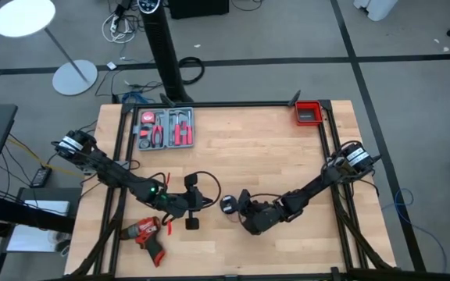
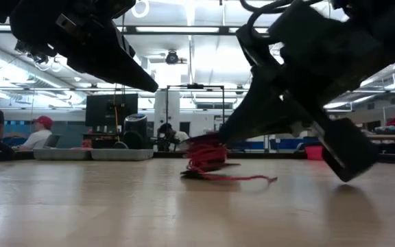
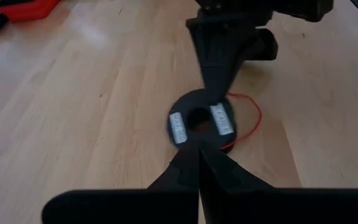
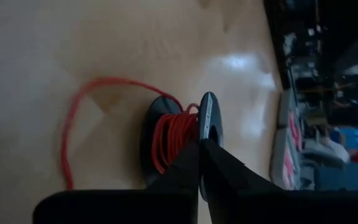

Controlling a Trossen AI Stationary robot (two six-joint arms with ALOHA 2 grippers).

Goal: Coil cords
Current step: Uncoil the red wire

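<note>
The thin red wire (image 4: pixel 169 134) is wound on a small black spool (image 3: pixel 201 121) that stands on its lower flange near the table's middle. The wire's free end (image 2: pixel 242 178) trails loose over the wood. My right gripper (image 4: pixel 199 144) reaches it from the table's right and is shut at the spool. My left gripper (image 3: pixel 197 149) is shut just left of the spool (image 1: pixel 228 205), pointing at it, with nothing seen between its fingers. The black cable (image 1: pixel 209 178) arches in a loop above the left gripper, as part of its wiring. My right gripper pinches the rim of the spool's upper flange (image 4: pixel 206 121) between its two fingertips. The fingers (image 3: pixel 219 81) come slanting down from the table's right side. The spool's lower flange stays on the table, and the wound wire is slack.
A red cordless drill (image 1: pixel 148 232) lies near the front left edge. A tray of red-handled tools (image 1: pixel 166 129) sits at the back left, a red bin (image 1: pixel 308 113) at the back right. Bare wood lies between them. People sit beyond the table (image 2: pixel 40 134).
</note>
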